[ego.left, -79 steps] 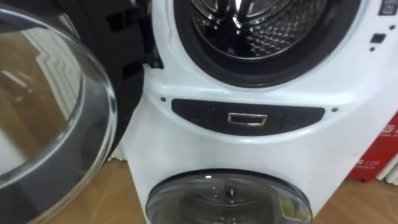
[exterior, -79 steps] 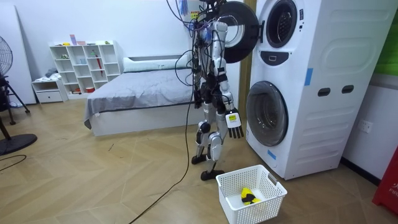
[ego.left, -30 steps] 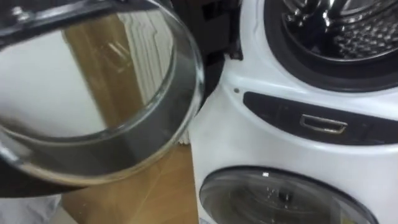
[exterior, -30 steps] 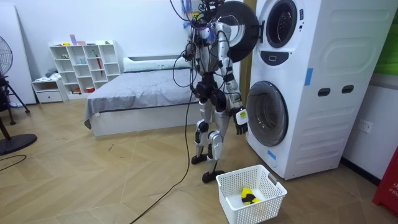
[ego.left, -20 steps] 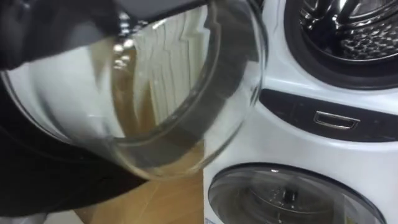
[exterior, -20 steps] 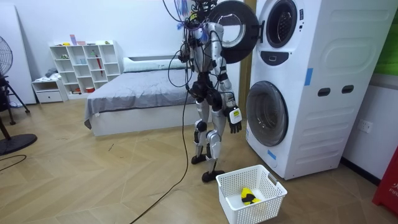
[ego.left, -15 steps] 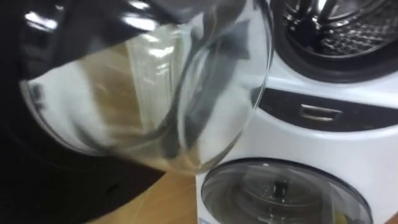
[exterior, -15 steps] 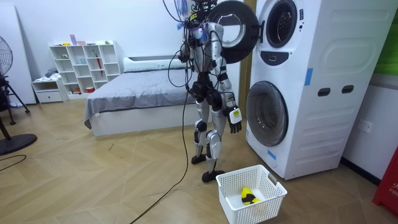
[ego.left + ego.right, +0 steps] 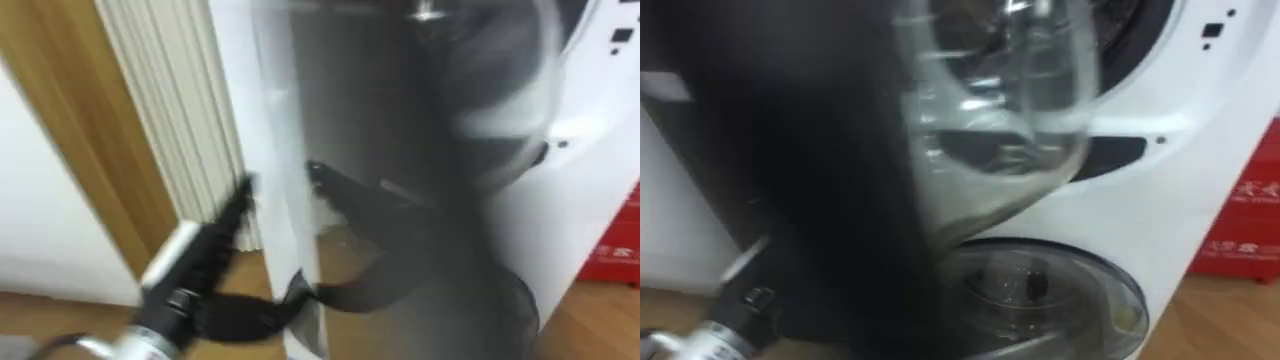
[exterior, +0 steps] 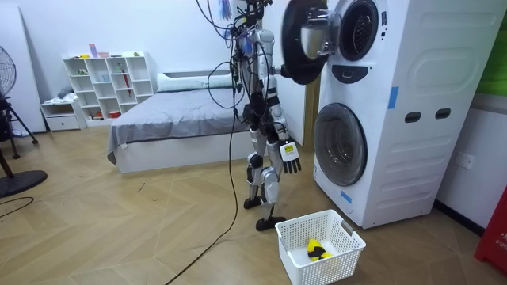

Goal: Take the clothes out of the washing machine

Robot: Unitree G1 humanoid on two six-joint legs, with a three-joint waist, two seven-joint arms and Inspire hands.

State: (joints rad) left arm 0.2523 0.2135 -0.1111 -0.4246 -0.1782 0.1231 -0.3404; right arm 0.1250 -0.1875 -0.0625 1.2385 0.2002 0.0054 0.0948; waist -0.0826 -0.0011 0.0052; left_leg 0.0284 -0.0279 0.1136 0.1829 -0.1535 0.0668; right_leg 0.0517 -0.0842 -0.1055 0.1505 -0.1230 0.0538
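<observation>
I stand at the stacked white washing machine (image 10: 396,111), close to its upper round glass door (image 10: 303,41). The door (image 9: 970,130) hangs half swung across the upper drum opening (image 9: 1130,40). My left hand (image 9: 222,228) comes up from the lower left, and its dark fingers look stretched out at the door's edge. My right hand (image 10: 288,156) hangs by my hip with relaxed, spread fingers and holds nothing. A white laundry basket (image 10: 342,234) sits on the floor before the machine, with a yellow and a dark piece of clothing (image 10: 315,251) in it.
The lower drum's round door (image 9: 1040,290) is closed. A red box (image 9: 1252,215) stands right of the machine. White slatted panelling (image 9: 170,110) and a wooden frame are to my left. A bed (image 10: 174,123) and a white shelf (image 10: 107,83) stand behind me.
The upper door has swung from wide open towards the machine. My left arm has risen to the door's edge. My head view has turned left and the right hand has swung a little.
</observation>
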